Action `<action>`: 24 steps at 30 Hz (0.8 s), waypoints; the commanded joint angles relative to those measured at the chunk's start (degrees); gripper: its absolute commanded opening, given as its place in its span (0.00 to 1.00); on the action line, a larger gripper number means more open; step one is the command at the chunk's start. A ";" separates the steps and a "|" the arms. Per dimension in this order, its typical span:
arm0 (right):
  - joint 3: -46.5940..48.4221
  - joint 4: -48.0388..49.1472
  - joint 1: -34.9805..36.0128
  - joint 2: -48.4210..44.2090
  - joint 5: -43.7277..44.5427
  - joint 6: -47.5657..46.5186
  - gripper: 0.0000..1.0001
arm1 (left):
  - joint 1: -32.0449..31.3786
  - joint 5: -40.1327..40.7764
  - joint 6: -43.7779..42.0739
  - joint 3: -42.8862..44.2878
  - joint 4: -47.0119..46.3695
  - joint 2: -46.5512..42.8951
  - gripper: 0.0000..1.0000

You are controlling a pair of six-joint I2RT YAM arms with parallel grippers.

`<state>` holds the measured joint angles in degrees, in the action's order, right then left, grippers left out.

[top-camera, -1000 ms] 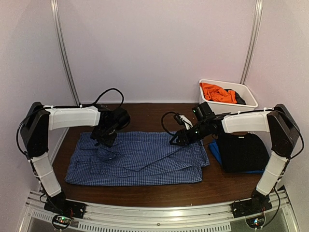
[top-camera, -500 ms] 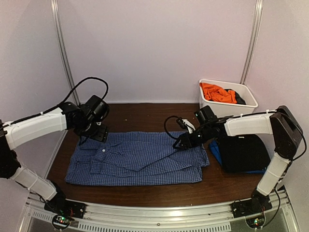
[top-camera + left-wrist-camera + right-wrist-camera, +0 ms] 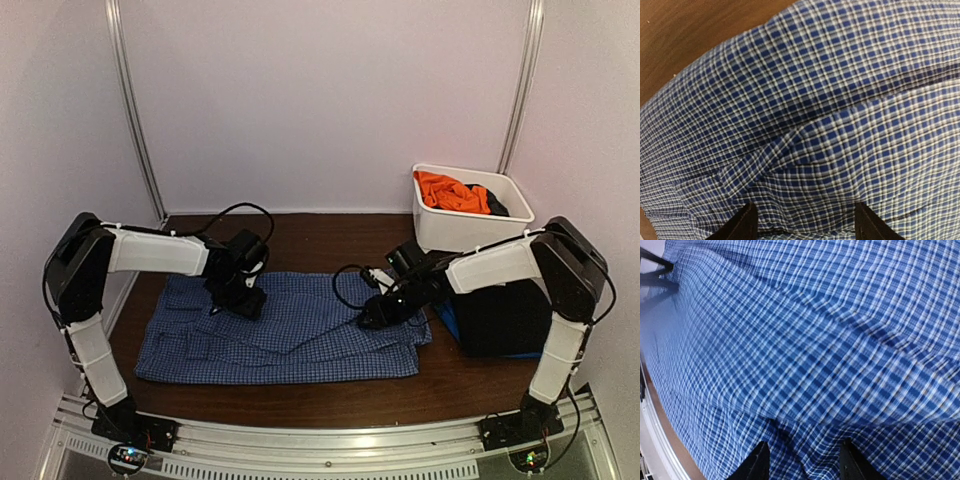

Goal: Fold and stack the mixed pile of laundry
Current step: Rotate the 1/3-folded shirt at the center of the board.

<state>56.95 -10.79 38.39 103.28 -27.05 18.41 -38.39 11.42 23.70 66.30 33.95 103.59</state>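
Note:
The blue-and-white checked shirt [image 3: 290,340] lies spread flat on the brown table [image 3: 310,235]. My left gripper [image 3: 240,297] rests on its upper left part. In the left wrist view the checked shirt [image 3: 840,100] fills the frame and the left gripper [image 3: 805,222] is open, both black fingertips [image 3: 742,225] pressing onto the cloth beside a raised crease. My right gripper [image 3: 375,315] is down on the shirt's right part. In the right wrist view the right gripper [image 3: 805,452] stands open over a folded edge of the shirt [image 3: 815,340], with cloth between its tips.
A white tub [image 3: 515,190] stands at the back right, holding an orange T-shirt [image 3: 450,190] and a black piece [image 3: 497,205]. Right of the shirt, a folded black garment [image 3: 505,315] lies on a blue piece [image 3: 445,320]. Pale walls close in three sides.
My left gripper shifted a little over the shirt's upper left part. My right gripper slid slightly nearer, its jaws narrowing.

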 commanded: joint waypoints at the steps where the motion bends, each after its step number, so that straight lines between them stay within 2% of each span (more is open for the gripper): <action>1: 4.48 -2.25 -0.21 6.29 8.33 -0.92 0.48 | 2.05 -1.42 2.94 -1.21 -2.99 1.94 0.66; 8: 22.92 -8.66 -2.59 18.86 15.43 -5.35 0.48 | 5.35 0.76 8.86 -8.62 -3.23 -0.21 0.65; 11: 35.73 -11.98 -3.22 25.77 18.43 -7.55 0.48 | 4.73 -4.79 9.50 -11.84 -6.20 -1.46 0.61; 15: 55.96 -18.99 -3.24 35.92 18.06 -9.67 0.47 | -1.29 -6.91 8.62 -11.07 -6.18 -1.77 0.60; 17: 62.16 -21.90 -3.24 38.01 17.91 -10.29 0.47 | -4.21 -7.32 8.62 -9.73 -5.80 -2.53 0.60; 20: 60.62 -22.24 -3.24 33.41 18.30 -11.02 0.48 | -4.39 -6.53 9.49 -8.35 -4.67 -6.48 0.61; 24: 46.31 -15.21 -3.22 19.52 14.15 -10.48 0.50 | -2.22 -2.43 9.11 -5.40 -0.89 -10.96 0.63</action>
<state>112.20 -28.49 35.07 136.46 -10.68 8.69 -43.48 6.83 32.56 56.93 28.95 97.78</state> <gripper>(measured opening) 0.497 0.621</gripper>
